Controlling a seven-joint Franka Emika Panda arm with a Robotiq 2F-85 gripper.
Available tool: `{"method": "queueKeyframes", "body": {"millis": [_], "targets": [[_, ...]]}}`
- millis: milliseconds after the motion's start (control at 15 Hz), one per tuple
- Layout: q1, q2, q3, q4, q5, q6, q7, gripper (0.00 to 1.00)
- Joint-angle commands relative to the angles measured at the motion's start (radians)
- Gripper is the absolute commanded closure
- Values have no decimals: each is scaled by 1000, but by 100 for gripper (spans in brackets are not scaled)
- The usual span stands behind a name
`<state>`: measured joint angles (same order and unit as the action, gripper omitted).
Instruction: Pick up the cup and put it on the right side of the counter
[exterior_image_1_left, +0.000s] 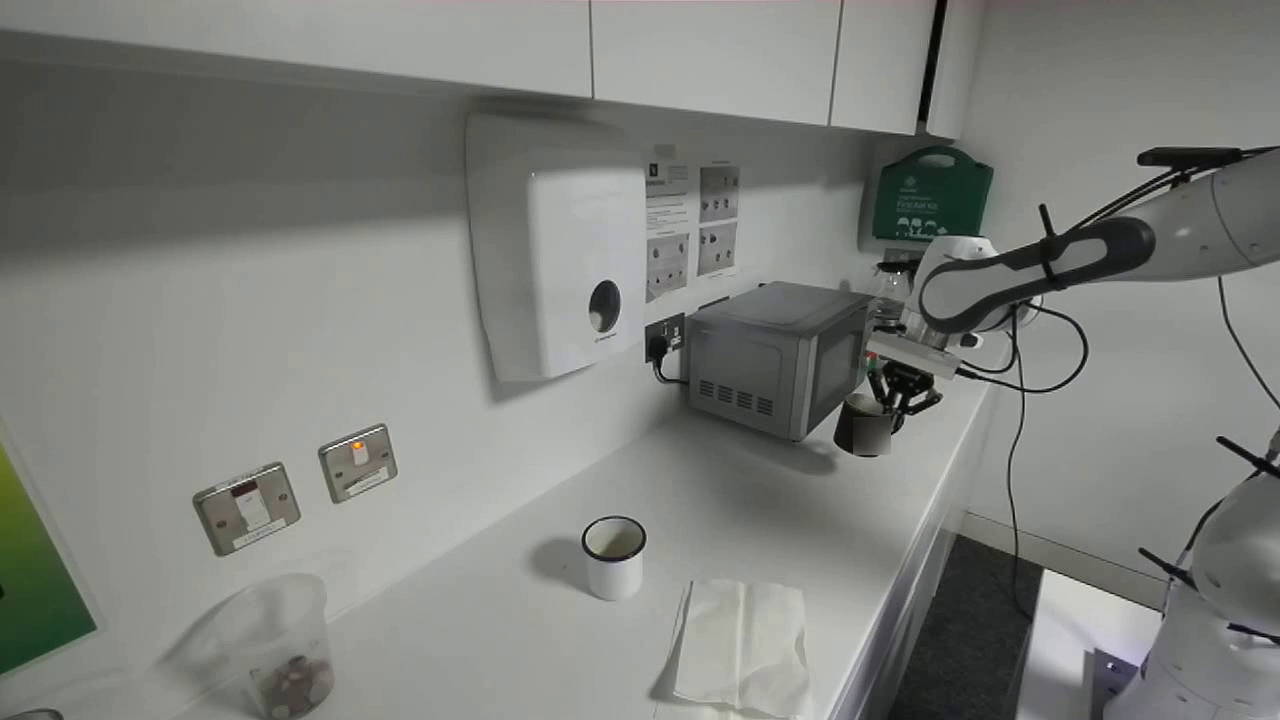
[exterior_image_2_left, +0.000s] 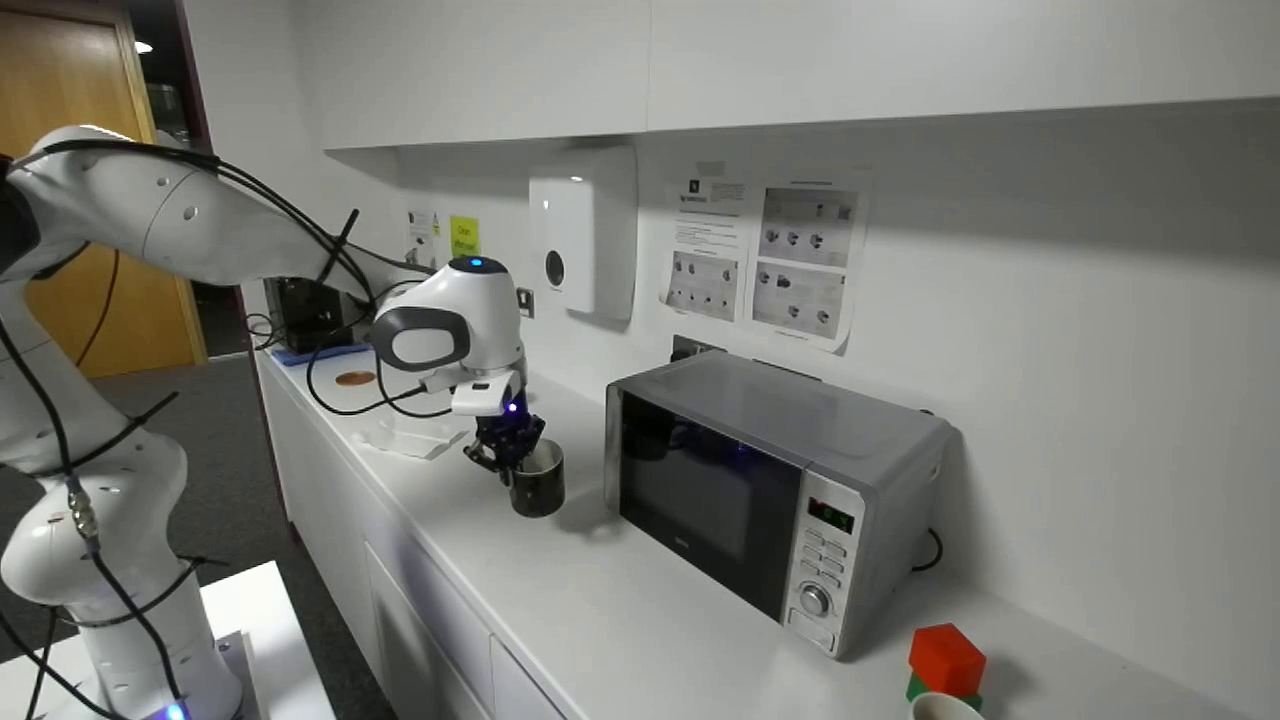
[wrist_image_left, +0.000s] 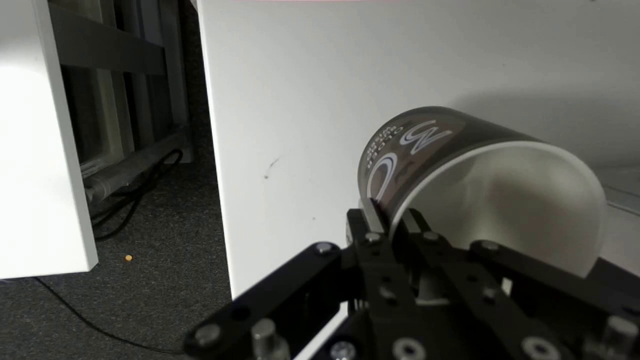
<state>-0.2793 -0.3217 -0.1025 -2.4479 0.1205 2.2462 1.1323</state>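
Note:
The cup (exterior_image_1_left: 860, 428) is a dark mug with a pale inside. It hangs from my gripper (exterior_image_1_left: 893, 405) a little above the white counter (exterior_image_1_left: 500, 640), beside the microwave. In an exterior view the cup (exterior_image_2_left: 538, 490) looks nearly upright under the gripper (exterior_image_2_left: 510, 465). In the wrist view my gripper (wrist_image_left: 390, 220) is shut on the wall of the cup (wrist_image_left: 415, 145), one finger outside and one inside the rim. Printed lettering shows on its side. The handle is not clearly visible. The counter (wrist_image_left: 280, 100) lies below.
A grey microwave (exterior_image_2_left: 740, 480) stands against the wall. A white cup with a dark rim (exterior_image_1_left: 614, 565), paper towels (exterior_image_1_left: 742, 640) and a clear container (exterior_image_1_left: 275, 650) stand along the counter. A red block (exterior_image_2_left: 947, 660) and a pale cup (exterior_image_2_left: 945, 708) are past the microwave. Cabinets (exterior_image_1_left: 715, 60) hang overhead.

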Motion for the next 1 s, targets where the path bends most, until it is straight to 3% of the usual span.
{"method": "queueKeyframes", "body": {"millis": [0, 933], "targets": [[-26, 25, -38, 58, 11, 3, 43, 98], [-77, 177, -169, 209, 44, -18, 199, 98]]}}
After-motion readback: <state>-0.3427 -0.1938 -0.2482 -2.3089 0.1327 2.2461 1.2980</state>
